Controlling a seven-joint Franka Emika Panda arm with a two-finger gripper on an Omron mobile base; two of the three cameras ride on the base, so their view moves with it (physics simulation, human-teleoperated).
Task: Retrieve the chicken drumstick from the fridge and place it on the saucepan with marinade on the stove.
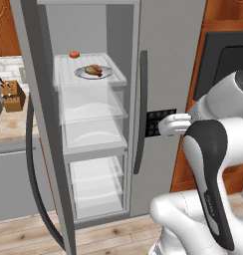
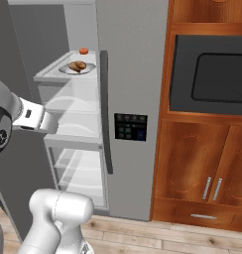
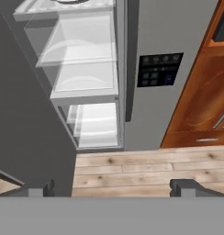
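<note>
Chicken drumstick [image 1: 94, 69] lies on a grey plate [image 1: 108, 73] on the top shelf [image 1: 88, 63] of the open fridge [image 2: 133, 74], and a small red-orange round item [image 1: 74, 54] sits just behind it. The end effector [image 3: 111, 187] is empty with its fingers spread wide, outside the shelf at about its height, looking down at the wooden floor [image 3: 146, 167] and the lower shelves.

From here, I think the main danger is the reach forward. The arm must move forward and enter a narrow opening between the open door [image 1: 41, 124] on one side and the closed door with its dark curved handle [image 1: 141, 109] on the other, so an elbow or wrist could strike a door edge. A clumsy approach could also push the plate or knock the red-orange item. The lumpy drumstick may slip from the fingers.

Nearby are a knife block [image 1: 13, 94] on the bench [image 1: 9, 130], brown cabinets [image 2: 202, 168] and a dark built-in oven [image 2: 212, 74].
</note>
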